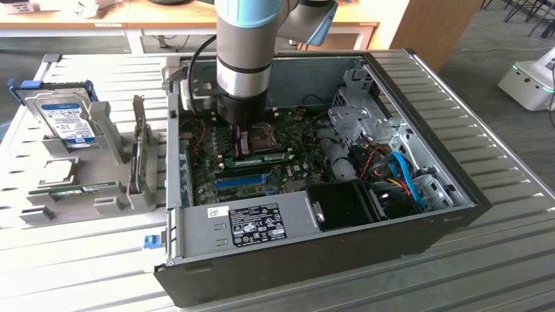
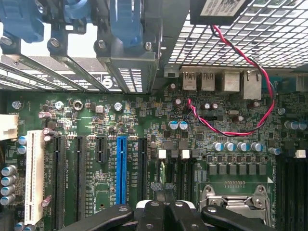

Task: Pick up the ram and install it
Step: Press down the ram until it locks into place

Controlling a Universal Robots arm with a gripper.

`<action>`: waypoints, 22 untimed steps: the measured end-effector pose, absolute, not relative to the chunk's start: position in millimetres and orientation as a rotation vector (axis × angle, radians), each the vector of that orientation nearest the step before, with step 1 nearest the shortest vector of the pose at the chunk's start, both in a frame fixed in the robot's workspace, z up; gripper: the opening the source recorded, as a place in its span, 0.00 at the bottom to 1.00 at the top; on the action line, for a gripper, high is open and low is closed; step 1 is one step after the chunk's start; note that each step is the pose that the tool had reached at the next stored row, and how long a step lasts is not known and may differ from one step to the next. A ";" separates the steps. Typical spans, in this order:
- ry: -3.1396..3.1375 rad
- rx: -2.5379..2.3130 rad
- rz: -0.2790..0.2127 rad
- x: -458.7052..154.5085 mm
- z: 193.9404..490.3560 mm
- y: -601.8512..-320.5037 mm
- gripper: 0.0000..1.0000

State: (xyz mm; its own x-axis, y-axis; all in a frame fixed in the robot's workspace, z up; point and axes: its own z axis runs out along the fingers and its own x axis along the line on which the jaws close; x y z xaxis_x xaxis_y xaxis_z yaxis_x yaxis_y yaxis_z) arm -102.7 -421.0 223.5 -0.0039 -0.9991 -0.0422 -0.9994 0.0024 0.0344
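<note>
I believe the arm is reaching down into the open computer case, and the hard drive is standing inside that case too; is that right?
Not quite. The exterior view shows the hard drive standing in the grey rack outside the computer case, toward that view's left. The arm does reach down into the open case, over the green circuit board.

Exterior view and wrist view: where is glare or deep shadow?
Exterior view: strong glare washes out the slatted table at that view's left, while the computer case front lies dark. Wrist view: bright light burns through gaps above the motherboard; the blue slot stays evenly lit.
</note>
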 end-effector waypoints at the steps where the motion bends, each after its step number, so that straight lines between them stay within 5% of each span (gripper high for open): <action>1: 2.220 -2.213 0.085 -102.7 223.3 -421.0 0.11; 22: 2.220 -2.213 0.085 -102.6 222.7 -421.0 0.11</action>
